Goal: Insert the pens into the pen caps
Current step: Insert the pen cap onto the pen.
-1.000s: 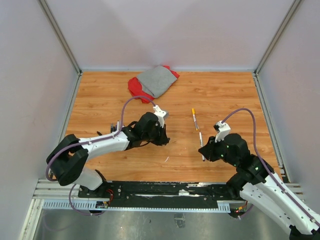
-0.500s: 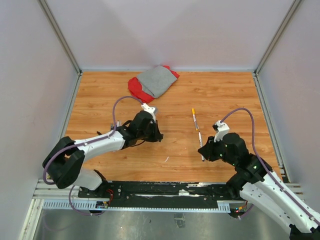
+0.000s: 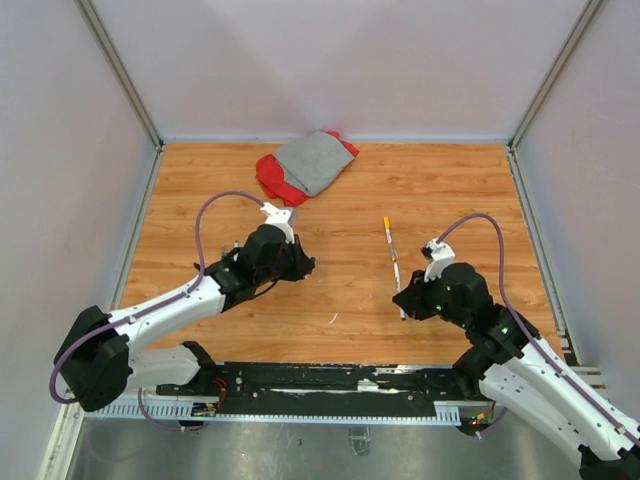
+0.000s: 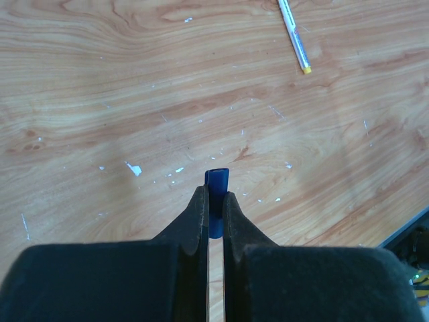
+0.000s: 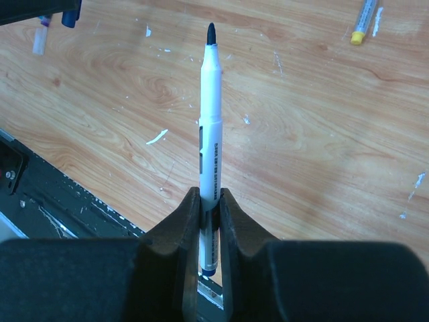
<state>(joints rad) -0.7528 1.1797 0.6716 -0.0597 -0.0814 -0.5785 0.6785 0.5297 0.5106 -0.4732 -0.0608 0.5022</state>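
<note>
Pinching blue tube cap (image 4: 216,178) in left gripper (image 4: 214,196); clamping smooth white pen (image 5: 210,121), dark tip ahead, in right gripper (image 5: 210,194).

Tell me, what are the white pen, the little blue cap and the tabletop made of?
The pen in the right gripper looks like smooth white plastic: glossy barrel, printed label, dark tip. The cap pinched by the left gripper seems blue plastic, a hollow, slightly shiny tube. The tabletop shows wood grain, though it could be laminate; white flecks mark it.
</note>
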